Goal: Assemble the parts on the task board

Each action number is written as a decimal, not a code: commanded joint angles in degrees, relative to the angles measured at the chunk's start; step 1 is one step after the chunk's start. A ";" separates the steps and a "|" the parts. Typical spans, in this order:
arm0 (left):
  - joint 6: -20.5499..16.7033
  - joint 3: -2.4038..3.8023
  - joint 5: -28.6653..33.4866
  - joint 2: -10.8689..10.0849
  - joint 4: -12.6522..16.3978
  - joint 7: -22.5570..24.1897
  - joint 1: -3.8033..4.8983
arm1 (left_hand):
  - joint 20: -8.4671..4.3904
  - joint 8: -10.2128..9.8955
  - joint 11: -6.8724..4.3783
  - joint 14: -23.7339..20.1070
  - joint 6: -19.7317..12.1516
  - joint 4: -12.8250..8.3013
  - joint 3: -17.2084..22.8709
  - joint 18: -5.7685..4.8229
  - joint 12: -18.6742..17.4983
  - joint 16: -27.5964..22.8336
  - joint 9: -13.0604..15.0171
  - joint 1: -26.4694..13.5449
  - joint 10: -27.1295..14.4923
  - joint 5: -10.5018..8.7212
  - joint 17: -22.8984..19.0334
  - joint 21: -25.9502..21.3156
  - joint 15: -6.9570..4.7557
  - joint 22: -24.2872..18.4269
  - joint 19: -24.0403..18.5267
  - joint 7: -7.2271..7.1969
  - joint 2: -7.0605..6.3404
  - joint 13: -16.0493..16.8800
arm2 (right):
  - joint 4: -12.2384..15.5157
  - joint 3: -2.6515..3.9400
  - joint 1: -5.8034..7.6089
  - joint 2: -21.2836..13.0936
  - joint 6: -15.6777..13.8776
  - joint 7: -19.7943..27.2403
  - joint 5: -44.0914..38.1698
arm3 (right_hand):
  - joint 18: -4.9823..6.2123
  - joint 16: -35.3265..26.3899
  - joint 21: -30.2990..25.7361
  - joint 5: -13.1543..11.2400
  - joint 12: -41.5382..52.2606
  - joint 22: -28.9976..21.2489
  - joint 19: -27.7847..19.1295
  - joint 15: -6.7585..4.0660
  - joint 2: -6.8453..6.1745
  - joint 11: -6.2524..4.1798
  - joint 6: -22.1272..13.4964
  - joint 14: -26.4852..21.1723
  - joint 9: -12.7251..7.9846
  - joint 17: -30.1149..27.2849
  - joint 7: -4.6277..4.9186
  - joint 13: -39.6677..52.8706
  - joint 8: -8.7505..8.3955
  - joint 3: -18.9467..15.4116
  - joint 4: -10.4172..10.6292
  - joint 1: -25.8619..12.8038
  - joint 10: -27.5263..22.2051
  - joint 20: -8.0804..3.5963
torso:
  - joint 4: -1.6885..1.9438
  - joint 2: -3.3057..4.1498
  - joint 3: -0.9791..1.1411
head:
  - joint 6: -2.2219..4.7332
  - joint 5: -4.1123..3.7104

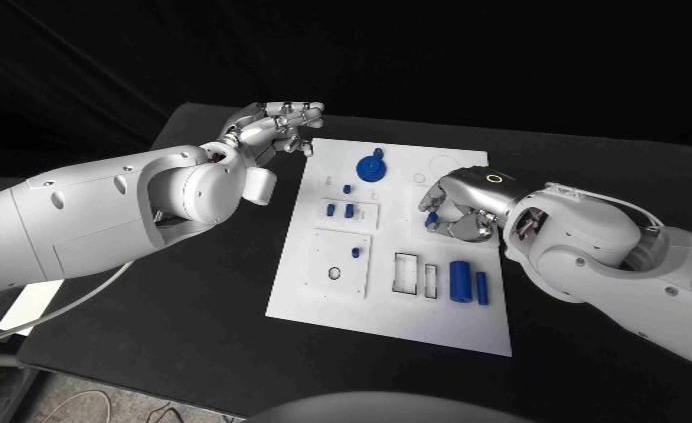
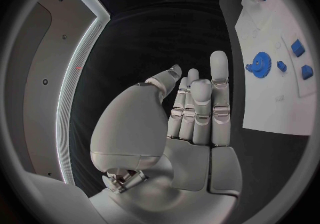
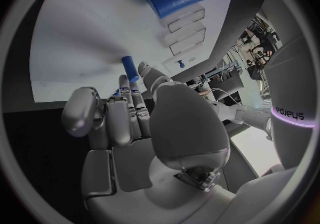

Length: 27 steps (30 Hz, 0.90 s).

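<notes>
The white task board [image 1: 325,298] lies in the middle of the table. My right hand [image 1: 464,205] hovers over its right side and reaches for a small blue peg [image 1: 431,218] at its fingertips; the right wrist view shows the peg [image 3: 130,68] standing up between the fingers [image 3: 123,88]. My left hand [image 1: 274,128] is raised beside the board's far left corner, fingers slightly curled and side by side, holding nothing [image 2: 197,106]. A blue gear [image 1: 372,168] sits near the board's far edge. Small blue pieces [image 1: 340,210] lie below it.
A large blue cylinder [image 1: 460,281] and a thinner one [image 1: 482,287] lie at the board's near right, next to two rectangular slots [image 1: 418,275]. A square plate with a round hole [image 1: 339,263] sits near left. Black table [image 1: 202,273] surrounds the board.
</notes>
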 commanded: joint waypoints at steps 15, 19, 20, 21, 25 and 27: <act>1.30 0.02 0.14 0.02 0.00 0.17 0.02 | -0.05 -0.22 0.08 -0.38 -0.37 -0.37 -0.10 1.03 0.51 -0.15 -0.05 -0.03 -0.44 -0.16 -0.19 -0.31 0.11 -0.11 0.41 -0.15 0.50 0.11 | 0.44 0.00 -0.25 0.08 1.11 -1.05 -2.76 | 0.62 0.01 0.01 -0.26 1.14 0.48 0.56 -0.54 0.96 -0.36 1.95 2.53 0.15 0.49 -0.32 0.16 0.39 1.80 0.46 0.82 3.23 -0.63 | 0.03 0.00 -0.02 | -0.05 -0.38; 1.32 0.02 0.14 0.01 0.00 0.17 0.02 | -0.05 -0.22 0.08 -0.38 -0.37 -0.37 -0.10 1.03 0.51 -0.15 -0.05 -0.03 -0.44 -0.16 -0.19 -0.31 0.11 -0.11 0.41 -0.15 0.50 0.11 | 0.45 0.00 -0.27 0.11 0.67 -1.15 -2.79 | 0.49 0.47 0.45 -1.82 1.45 1.16 0.92 -0.93 2.01 -0.80 2.76 2.71 0.23 1.08 -0.46 0.33 0.42 3.75 0.31 1.71 5.32 -0.98 | 0.04 -0.01 -0.03 | -0.07 -0.39; 1.31 0.02 0.14 0.00 0.00 0.17 0.02 | -0.05 -0.22 0.08 -0.38 -0.37 -0.37 -0.10 1.03 0.51 -0.15 -0.05 -0.03 -0.44 -0.16 -0.19 -0.31 0.11 -0.11 0.41 -0.15 0.50 0.11 | 0.45 0.00 -0.27 0.12 0.61 -1.21 -2.84 | 0.46 0.58 0.56 -1.90 1.51 1.32 1.01 -1.03 2.20 -0.92 3.04 2.75 0.28 1.23 -0.50 0.39 0.48 4.26 0.15 2.00 5.86 -1.07 | 0.04 0.00 -0.02 | -0.10 -0.46; 1.30 0.02 0.14 -0.01 0.00 0.17 0.02 | -0.05 -0.22 0.08 -0.38 -0.37 -0.37 -0.10 1.03 0.51 -0.15 -0.05 -0.03 -0.44 -0.16 -0.19 -0.31 0.11 -0.11 0.41 -0.15 0.50 0.11 | 0.46 0.00 -0.28 0.12 0.59 -1.28 -2.91 | 0.43 0.67 0.66 -1.92 1.53 1.48 1.09 -1.11 2.34 -1.01 3.31 2.78 0.33 1.35 -0.54 0.44 0.55 4.67 0.03 2.21 6.29 -1.14 | 0.04 0.02 -0.01 | -0.12 -0.49; 1.27 0.02 0.14 -0.03 0.00 0.17 0.02 | -0.05 -0.22 0.08 -0.38 -0.37 -0.37 -0.10 1.03 0.51 -0.15 -0.05 -0.03 -0.44 -0.16 -0.19 -0.31 0.11 -0.11 0.41 -0.15 0.50 0.11 | 0.51 0.00 -0.31 0.14 0.49 -1.55 -3.43 | 0.36 0.92 0.91 -1.93 1.46 1.85 1.28 -1.35 2.62 -1.32 4.26 2.86 0.50 1.66 -0.70 0.60 0.79 6.03 -0.60 2.95 7.62 -1.40 | 0.05 0.03 -0.02 | -0.18 -0.47; 1.26 0.02 0.14 -0.03 0.00 0.17 0.02 | -0.05 -0.22 0.08 -0.38 -0.37 -0.37 -0.10 1.03 0.51 -0.15 -0.05 -0.03 -0.44 -0.16 -0.19 -0.31 0.11 -0.11 0.41 -0.15 0.50 0.11 | 0.55 0.00 -0.33 0.16 0.32 -1.66 -3.72 | 0.33 1.03 1.02 -1.96 1.40 2.01 1.36 -1.46 2.68 -1.45 4.60 2.88 0.57 1.80 -0.78 0.69 0.86 6.59 -0.98 3.32 8.14 -1.52 | 0.03 0.00 -0.02 | -0.24 -0.46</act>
